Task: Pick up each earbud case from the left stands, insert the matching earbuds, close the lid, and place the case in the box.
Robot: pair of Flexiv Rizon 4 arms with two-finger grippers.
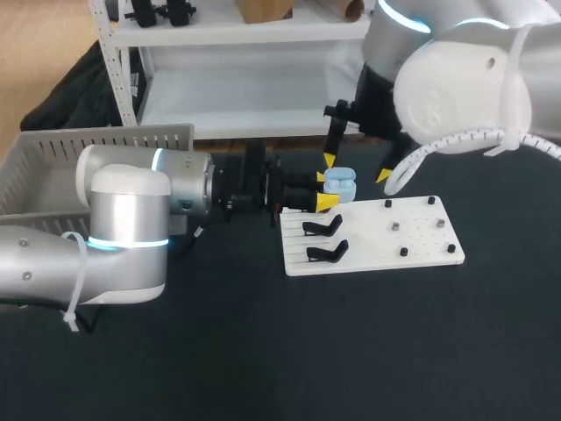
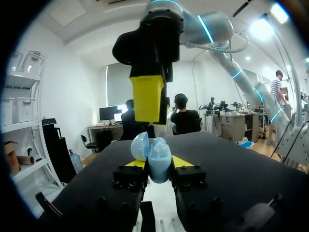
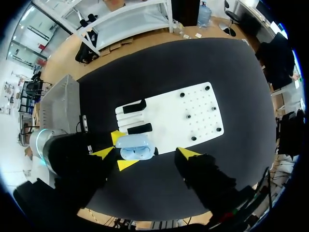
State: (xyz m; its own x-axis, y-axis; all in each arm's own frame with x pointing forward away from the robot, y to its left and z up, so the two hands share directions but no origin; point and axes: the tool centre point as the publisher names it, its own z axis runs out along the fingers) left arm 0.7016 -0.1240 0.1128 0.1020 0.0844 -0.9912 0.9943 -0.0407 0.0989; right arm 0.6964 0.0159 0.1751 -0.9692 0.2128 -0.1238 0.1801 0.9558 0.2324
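Observation:
A light blue earbud case [image 1: 340, 184] hangs over the white board's left part with its lid open. My left gripper [image 1: 324, 190] is shut on it from two sides. In the left wrist view the case [image 2: 155, 155] stands between the yellow tips. My right gripper [image 1: 356, 167] hangs just above the case, open, one fingertip on either side and neither touching it. One right fingertip [image 2: 147, 99] shows directly over the case. From the right wrist the case [image 3: 136, 146] lies below, between the spread fingers of my right gripper [image 3: 145, 153]. Earbuds inside can be made out.
The white board [image 1: 421, 237] carries two black stands [image 1: 323, 227] [image 1: 327, 253] on its left and several small pegs [image 1: 395, 226] on its right. A grey slatted box [image 1: 53, 167] stands at the table's far left, behind my left arm.

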